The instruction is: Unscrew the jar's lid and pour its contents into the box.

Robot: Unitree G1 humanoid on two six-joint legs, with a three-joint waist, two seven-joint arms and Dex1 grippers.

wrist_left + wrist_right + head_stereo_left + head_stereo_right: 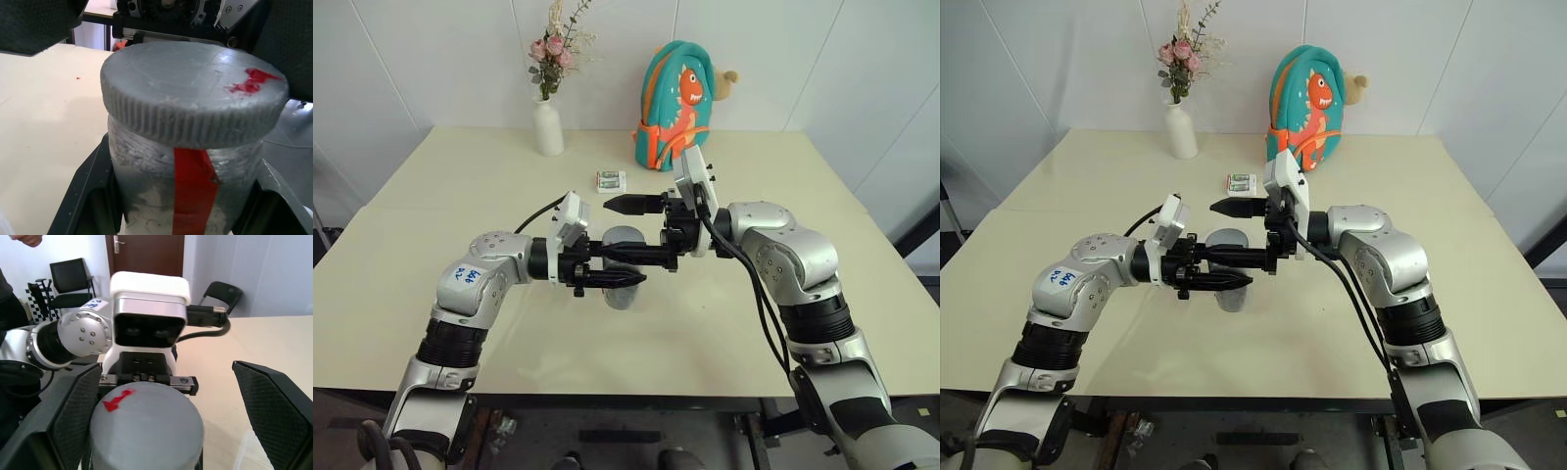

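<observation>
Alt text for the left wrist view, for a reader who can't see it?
A grey jar with a red label strip sits clamped between the left hand's fingers, its ridged grey lid with a red mark still screwed on. The right hand's black fingers stand open on either side of the lid, above a cream table.

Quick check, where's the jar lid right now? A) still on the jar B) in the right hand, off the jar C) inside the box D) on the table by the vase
A: the grey lid sits on the jar, which the left hand clamps, while the right hand is open on either side of the lid.
</observation>
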